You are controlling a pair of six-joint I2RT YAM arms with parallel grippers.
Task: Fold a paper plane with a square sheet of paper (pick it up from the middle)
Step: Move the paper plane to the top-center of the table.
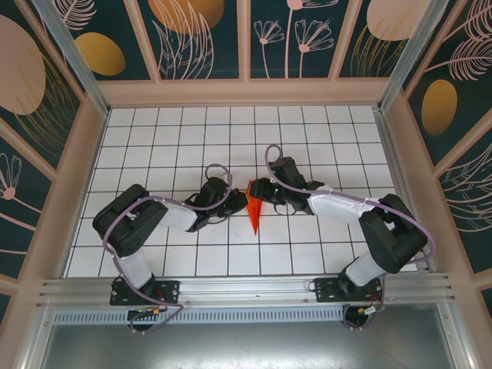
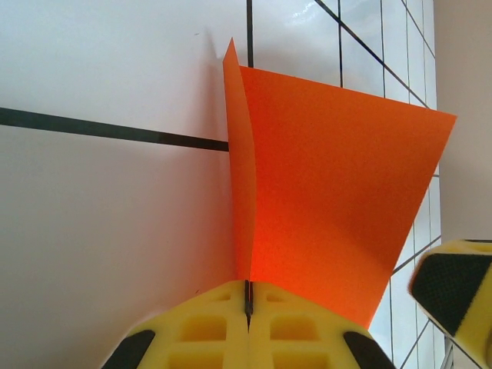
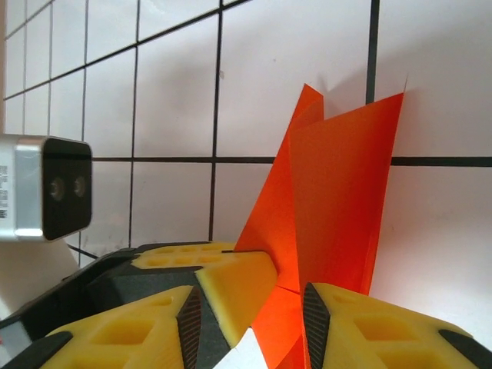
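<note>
We are pinching the folded orange-red paper (image 2: 338, 200) in our left gripper (image 2: 247, 290), its jaws pressed together on one edge, and holding it over the middle of the white tiled table (image 1: 169, 138). Our right gripper (image 3: 252, 307) is straddling the same paper, jaws apart, with the paper in the gap.

No text or number can be read.
</note>
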